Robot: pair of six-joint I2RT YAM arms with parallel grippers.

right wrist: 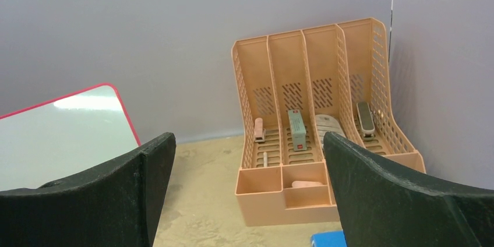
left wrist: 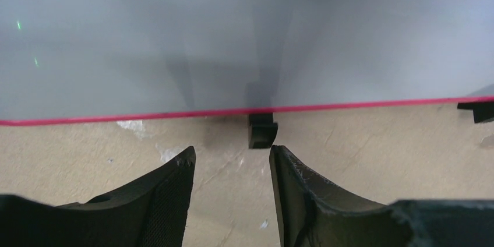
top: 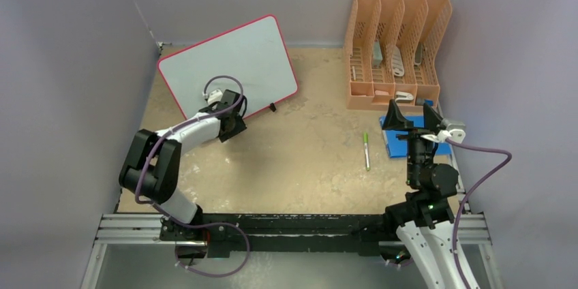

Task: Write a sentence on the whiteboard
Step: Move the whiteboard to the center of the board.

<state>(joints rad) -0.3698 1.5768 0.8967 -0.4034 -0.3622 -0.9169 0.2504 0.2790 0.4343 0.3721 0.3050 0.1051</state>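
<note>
The whiteboard (top: 228, 64), pale with a thin red rim, stands tilted at the back left on small black clip feet (left wrist: 262, 130). The sentence does not show in any view; only two tiny green specks (left wrist: 18, 24) mark the board's face in the left wrist view. My left gripper (top: 239, 103) hovers low over the table at the board's lower edge (left wrist: 175, 114). Its jaws are partly apart with only bare table between them (left wrist: 231, 156). At the right my right gripper (top: 412, 115) is raised and wide open, holding nothing (right wrist: 247, 137).
A green marker (top: 367, 150) lies on the table right of centre. A flat blue rectangle (top: 399, 140) lies under my right gripper. An orange file organiser (top: 395, 50) with small items stands at the back right (right wrist: 314, 142). Grey walls close in three sides.
</note>
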